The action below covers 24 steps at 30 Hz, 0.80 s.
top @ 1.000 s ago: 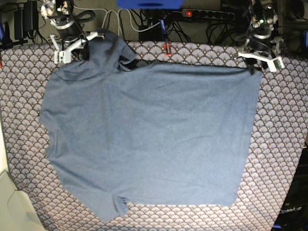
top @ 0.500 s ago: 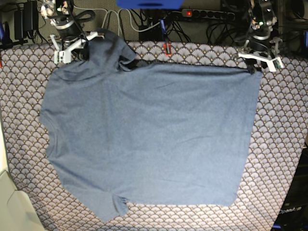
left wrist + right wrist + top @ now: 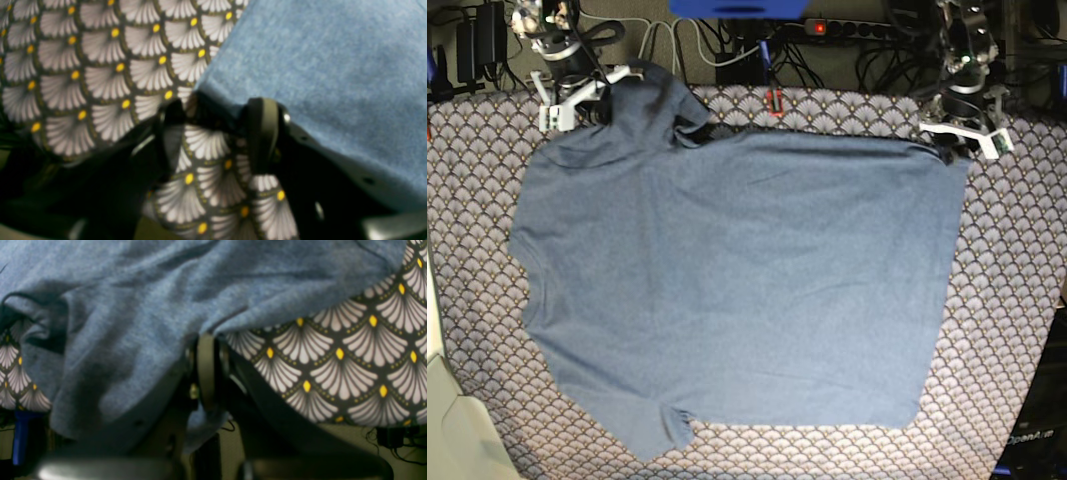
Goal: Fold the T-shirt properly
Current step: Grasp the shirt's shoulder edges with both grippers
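T-shirt (image 3: 727,280) spread flat, plain side up, over the fan-patterned table cover (image 3: 1012,290); both arms at its far edge.

Right gripper (image 3: 577,95) at far left, fingers clenched on a bunched fold of the shirt near the sleeve; in the right wrist view the cloth (image 3: 133,306) drapes over the pressed-together pads (image 3: 206,370). Left gripper (image 3: 954,143) at far right, at the shirt's far-right corner; in the left wrist view its fingers (image 3: 262,133) stand apart with bare cover between them, the shirt corner (image 3: 317,66) just at the tips. Cannot tell whether the tips touch the fabric. Near sleeve sticks out at the near left.
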Motion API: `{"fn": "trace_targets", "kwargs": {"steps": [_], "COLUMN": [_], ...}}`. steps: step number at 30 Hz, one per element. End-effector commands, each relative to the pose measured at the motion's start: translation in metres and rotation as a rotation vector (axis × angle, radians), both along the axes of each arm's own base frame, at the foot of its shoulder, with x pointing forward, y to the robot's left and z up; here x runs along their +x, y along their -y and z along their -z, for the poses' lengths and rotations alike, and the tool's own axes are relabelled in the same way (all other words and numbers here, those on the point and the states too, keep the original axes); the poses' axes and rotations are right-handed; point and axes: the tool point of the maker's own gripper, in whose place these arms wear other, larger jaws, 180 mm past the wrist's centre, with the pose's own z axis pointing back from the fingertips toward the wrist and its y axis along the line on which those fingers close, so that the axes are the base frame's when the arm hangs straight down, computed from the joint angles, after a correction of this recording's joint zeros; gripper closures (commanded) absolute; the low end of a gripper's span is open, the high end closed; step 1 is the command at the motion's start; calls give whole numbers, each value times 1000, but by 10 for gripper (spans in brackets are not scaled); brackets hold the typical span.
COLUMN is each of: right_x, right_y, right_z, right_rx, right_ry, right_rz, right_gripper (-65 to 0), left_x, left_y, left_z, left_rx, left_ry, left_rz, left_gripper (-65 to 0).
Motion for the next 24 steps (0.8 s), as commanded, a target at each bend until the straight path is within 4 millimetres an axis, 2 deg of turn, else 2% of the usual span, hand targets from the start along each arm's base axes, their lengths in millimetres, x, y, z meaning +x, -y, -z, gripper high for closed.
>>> {"fn": "trace_targets", "kwargs": {"steps": [1,9,15,17,22,24], "right_x": [-6,-6,-8,-10,-11,-11], "right_y": [-1,0,5,6,6,6], "right_z": [2,2,6,9,11,10], "right_rx": [-2,-3,-16,-17,-16,-17], "right_ry": [-20,-20,-37,-46,-52,-49], "right_rz": [-15,-16,-23,-22,-20,-21], "right_gripper": [0,0,0,0,0,0], "left_x": [7,5,5,5,5,4], "left_y": [-3,-3,-3,-3,-3,-3], "left_z": [-9,7,9,9,9,9], "left_rx": [14,-6,-7,-7,-7,-7], "left_ry": [35,-1,-3,-3,-3,-5], "left_rz": [5,-6,-7,-7,-7,-7], "left_gripper": [-298,-298,-292,-245,0,-16]}}
